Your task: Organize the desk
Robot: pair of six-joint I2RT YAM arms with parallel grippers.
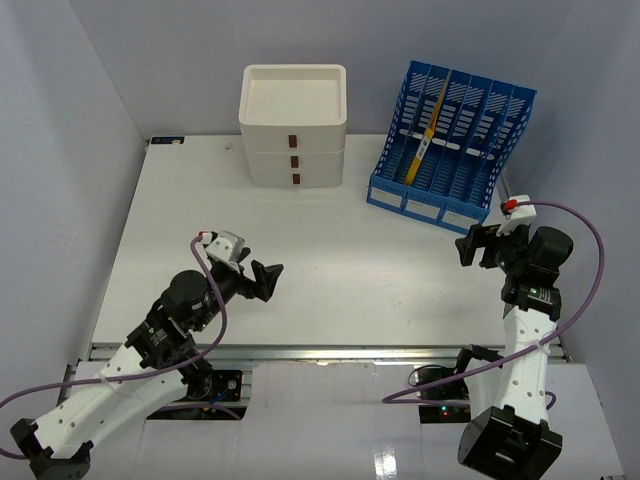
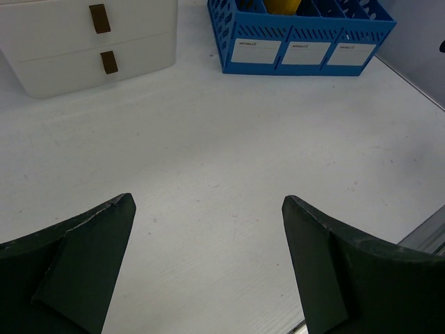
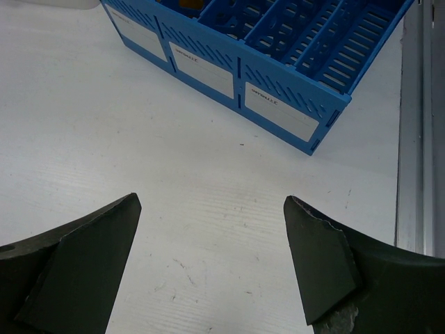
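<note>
The desk (image 1: 330, 250) is a large flat white tabletop with a metal rail along its front edge. My left gripper (image 1: 263, 279) hovers open and empty over the desk's front left part; in the left wrist view (image 2: 208, 202) only bare desk (image 2: 222, 153) lies between its fingers. My right gripper (image 1: 472, 245) is open and empty near the right edge, just in front of the blue file rack (image 1: 450, 145); in the right wrist view (image 3: 210, 200) bare desk (image 3: 104, 125) lies between its fingers.
A white three-drawer box (image 1: 294, 125) stands at the back centre, also in the left wrist view (image 2: 83, 42). The blue file rack holds a yellow item (image 1: 424, 140) and shows in both wrist views (image 2: 299, 35) (image 3: 243, 56). Grey walls enclose the desk.
</note>
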